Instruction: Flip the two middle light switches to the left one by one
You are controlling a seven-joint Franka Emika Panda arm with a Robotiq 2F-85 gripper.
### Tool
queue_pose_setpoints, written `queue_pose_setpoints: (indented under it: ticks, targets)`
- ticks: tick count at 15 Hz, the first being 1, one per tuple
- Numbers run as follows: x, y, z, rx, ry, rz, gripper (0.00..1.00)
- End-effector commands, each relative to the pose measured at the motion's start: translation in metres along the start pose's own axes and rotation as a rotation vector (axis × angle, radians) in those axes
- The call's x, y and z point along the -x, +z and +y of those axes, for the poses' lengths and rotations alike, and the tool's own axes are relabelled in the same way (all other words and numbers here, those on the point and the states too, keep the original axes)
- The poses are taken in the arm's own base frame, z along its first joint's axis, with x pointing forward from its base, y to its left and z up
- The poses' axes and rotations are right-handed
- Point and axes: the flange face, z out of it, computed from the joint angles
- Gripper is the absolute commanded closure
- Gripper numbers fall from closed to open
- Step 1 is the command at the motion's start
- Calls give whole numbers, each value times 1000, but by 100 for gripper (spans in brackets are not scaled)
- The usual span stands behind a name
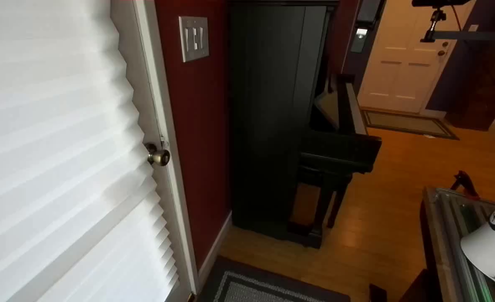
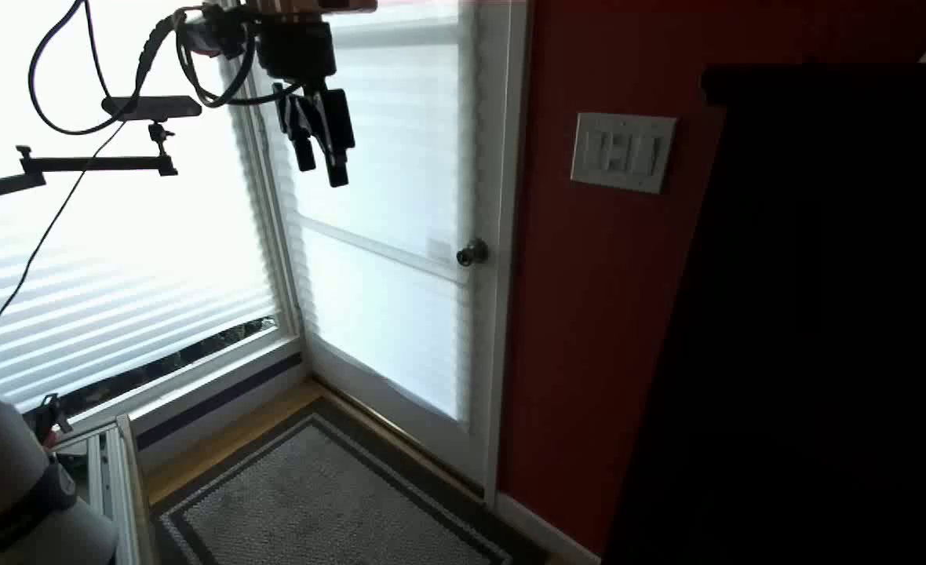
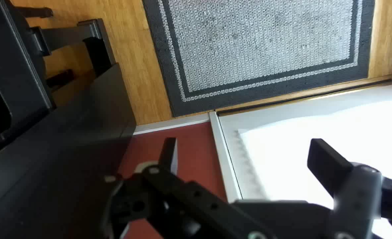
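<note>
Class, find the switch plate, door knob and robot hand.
Switch plate [image 2: 620, 180], in an exterior view: lower face.
Door knob [image 1: 160, 157], in an exterior view: rounded grip.
Hand [image 3: 244, 149], wrist view: midway between fingertips.

In an exterior view, the camera looks obliquely down along the dark red wall, the white door with pleated shade near at left, the dark upright piano beyond. In an exterior view, the camera faces that door and the bright blind-covered window, the piano near at right, my black two-fingered tool at upper left. The light-grey squarish switch plate appears in both exterior views. In the wrist view, the camera points steeply down past my tool, close by, to the grey bordered rug. All three share wall, door, piano and rug.
</note>
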Motion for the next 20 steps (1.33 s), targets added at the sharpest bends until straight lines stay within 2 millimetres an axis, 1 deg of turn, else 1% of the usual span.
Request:
queue_pose_setpoints:
  ticks: [1,11,14,17,19,20]
  targets:
    - [0,-1,0,0,0,0,0]
    - [0,-1,0,0,0,0,0]
    - [-28,12,13,37,1,42,0]
    - [-58,26,30,84,-50,64,0]
    - [-83,36,42,97,-87,70,0]
    - [-100,39,50,96,-99,67,0]
